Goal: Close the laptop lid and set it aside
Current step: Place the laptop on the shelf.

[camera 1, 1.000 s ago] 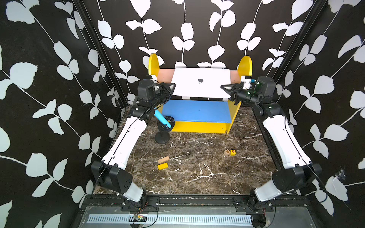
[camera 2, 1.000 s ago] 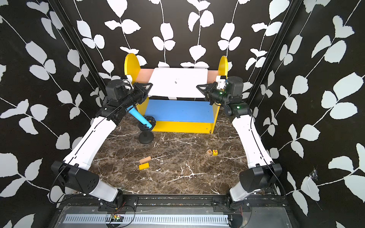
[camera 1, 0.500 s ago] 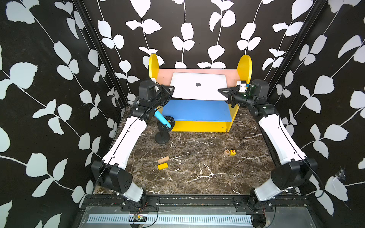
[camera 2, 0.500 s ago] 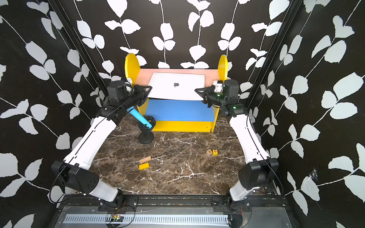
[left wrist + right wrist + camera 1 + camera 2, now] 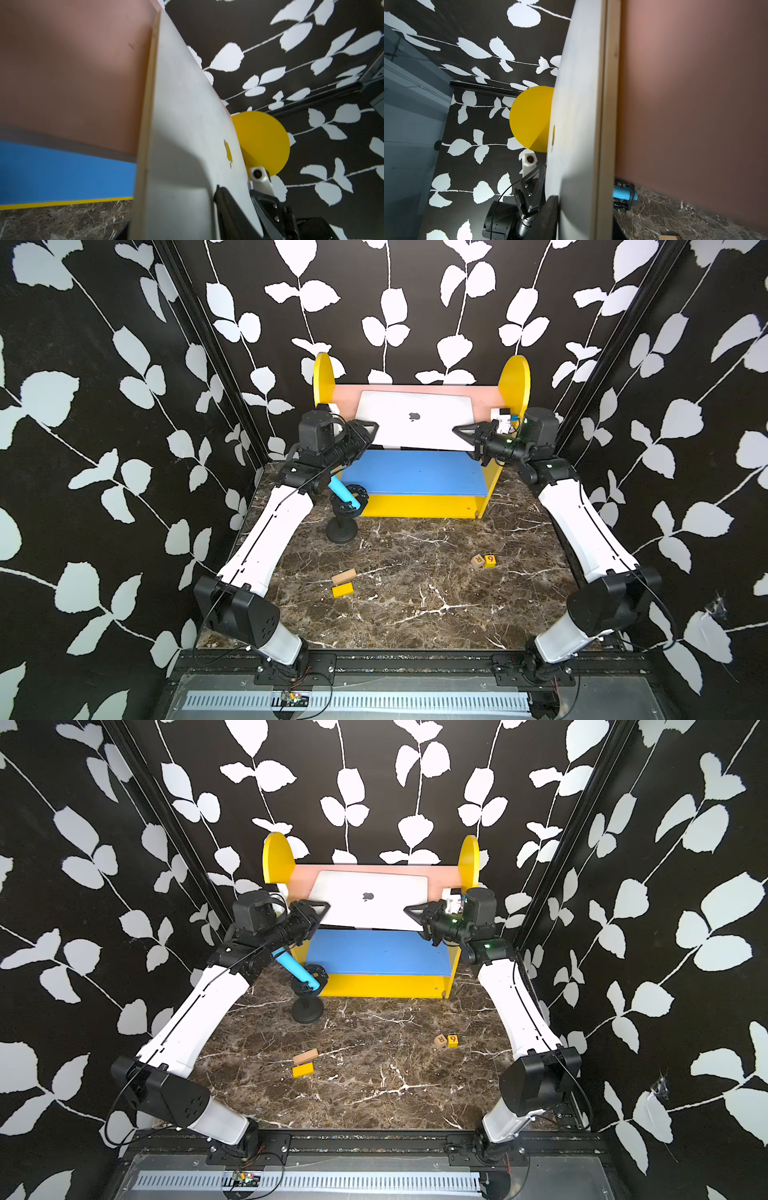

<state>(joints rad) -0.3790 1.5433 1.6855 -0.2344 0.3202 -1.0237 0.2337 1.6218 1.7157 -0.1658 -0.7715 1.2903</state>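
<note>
A: So, in both top views, where is the laptop?
B: It lies shut on the pink top board of the yellow shelf unit, its lid facing up with the dark apple logo in the middle. The front edge hangs out above the blue lower board.
A: And the grippers?
B: The left gripper is at the laptop's left front corner, the right gripper at the right front corner. Their jaws sit over the edges, but whether they press or are loose I cannot tell.
A: The left wrist view?
B: The lid runs edge-on through the middle, with the pink board beside it. At the far edge, a black finger of the right gripper is over the lid.
A: The right wrist view?
B: The same, mirrored: a black finger of the left gripper is at the far edge. The grip is not clear here either
</note>
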